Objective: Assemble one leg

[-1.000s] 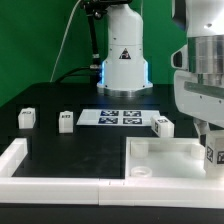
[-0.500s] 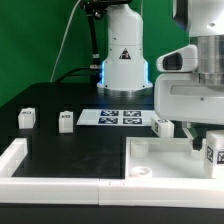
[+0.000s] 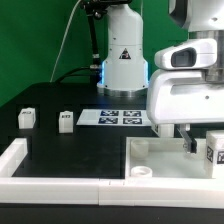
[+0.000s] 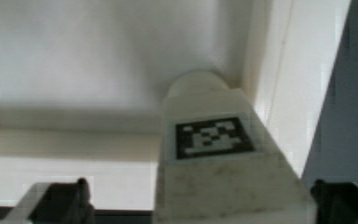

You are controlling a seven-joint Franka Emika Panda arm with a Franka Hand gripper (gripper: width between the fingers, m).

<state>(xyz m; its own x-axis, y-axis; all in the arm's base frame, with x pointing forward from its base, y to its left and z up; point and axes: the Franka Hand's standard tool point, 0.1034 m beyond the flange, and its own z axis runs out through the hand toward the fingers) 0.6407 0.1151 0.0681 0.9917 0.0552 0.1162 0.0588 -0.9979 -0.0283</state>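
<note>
A leg, a small white block with a black-and-white tag, stands on the large white tray-like part at the exterior view's right edge. My gripper hangs low over it. In the wrist view the leg lies between my fingers, with a gap on the left side only. The gripper is open and holds nothing. Two more legs stand on the black table at the exterior view's left.
The marker board lies at the table's middle in front of the arm's base. A white raised rim runs along the near side. The tray-like part's wall stands close beside the leg.
My gripper has turned beside the right-hand leg. It now hides the leg that stood next to the marker board.
</note>
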